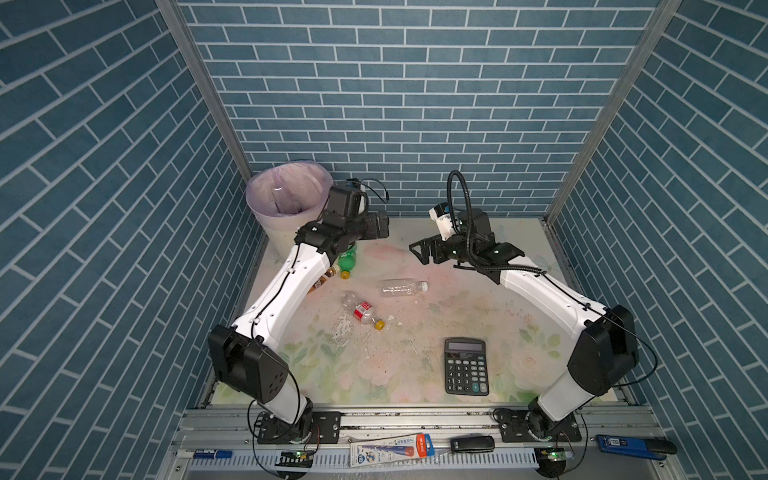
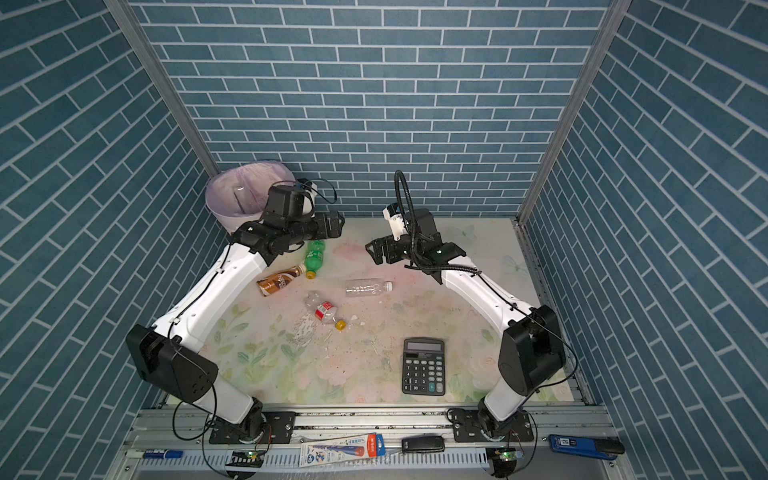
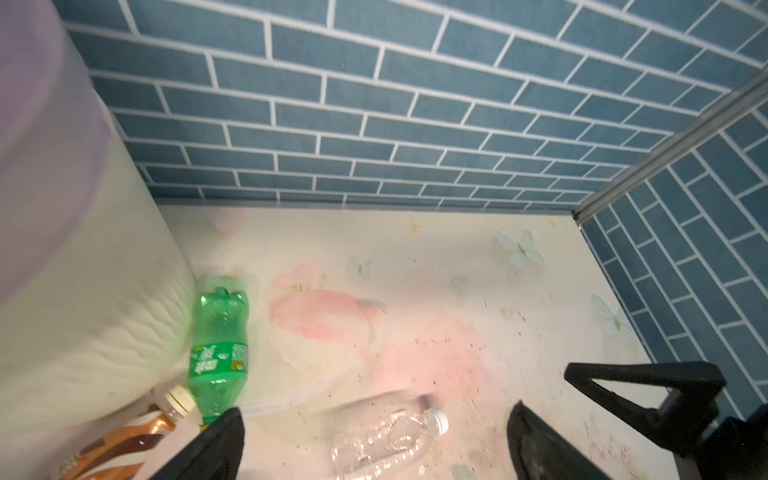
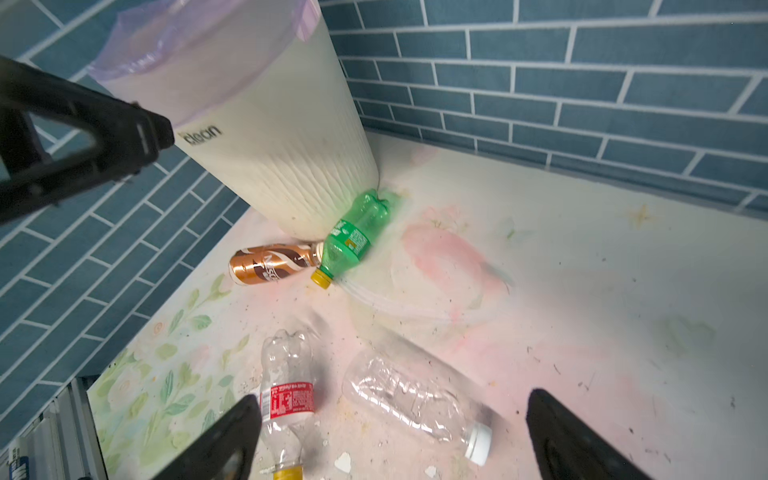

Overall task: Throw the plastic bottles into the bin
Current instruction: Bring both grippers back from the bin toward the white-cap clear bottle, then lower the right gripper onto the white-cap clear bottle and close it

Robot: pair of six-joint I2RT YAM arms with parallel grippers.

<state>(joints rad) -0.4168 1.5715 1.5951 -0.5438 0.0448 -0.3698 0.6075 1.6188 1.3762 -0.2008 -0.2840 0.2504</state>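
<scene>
The cream bin (image 1: 286,195) with a lilac bag stands in the far left corner, and a clear bottle lies inside it. On the table lie a green bottle (image 1: 347,259) against the bin's foot, a brown bottle (image 2: 278,281) beside it, a clear white-capped bottle (image 1: 401,287) mid-table, and a red-labelled bottle (image 1: 362,312) nearer the front. My left gripper (image 1: 380,226) hovers open and empty just right of the bin, above the green bottle (image 3: 218,353). My right gripper (image 1: 422,251) hangs open and empty over the clear bottle (image 4: 411,403), facing the bin (image 4: 270,124).
A black calculator (image 1: 466,365) lies at the front right of the flowered table. Blue tiled walls close in the back and both sides. The front metal rail (image 1: 415,415) holds pens and small tools. The two grippers face each other at the back.
</scene>
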